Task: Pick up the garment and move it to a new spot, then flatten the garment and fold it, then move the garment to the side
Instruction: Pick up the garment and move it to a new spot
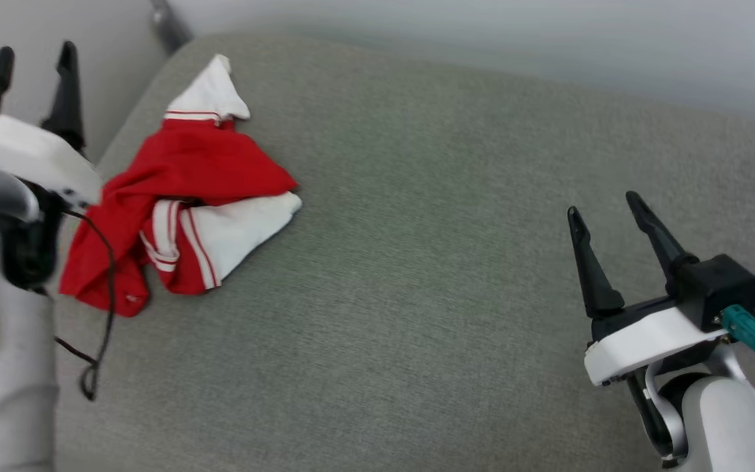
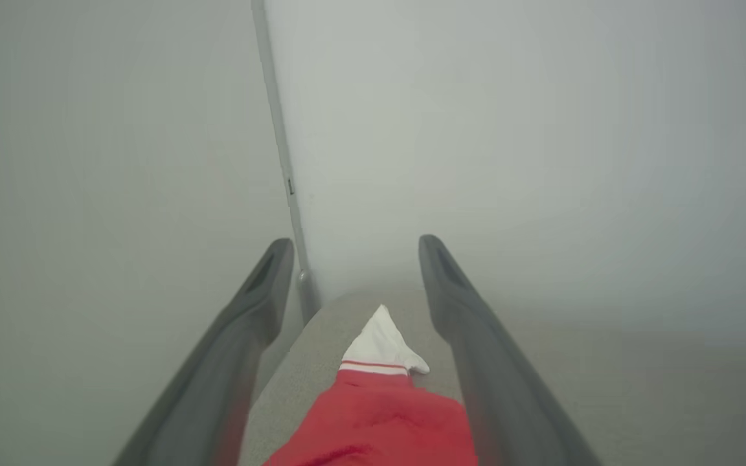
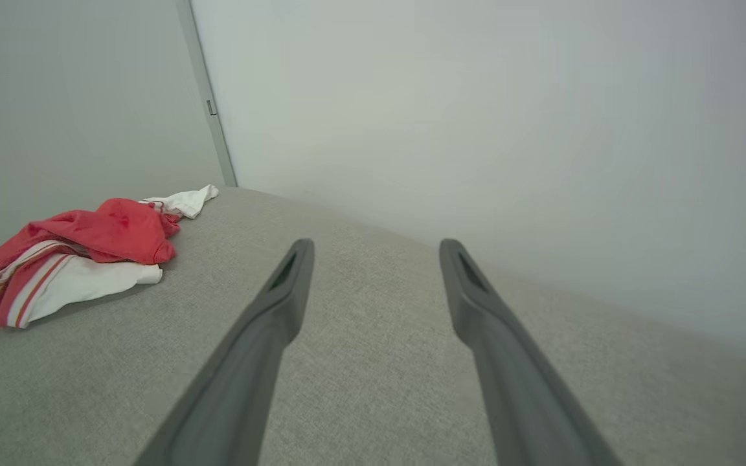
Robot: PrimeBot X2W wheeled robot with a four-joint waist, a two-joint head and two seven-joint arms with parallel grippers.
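Where the grey woven cushion spreads across most of the head view beneath a plain pale wall, the garment, a crumpled red T-shirt with white sleeves and red-white striped trim, lies bunched at the left of the frame near the cushion's rounded corner. The left gripper hovers at upper left just beside it, fingers spread and empty; its wrist view frames a pointed white sleeve between them. The right gripper, lower right, stands well apart, likewise spread; its wrist view shows the heap side-on. A thin black cable dangles beside the left arm.
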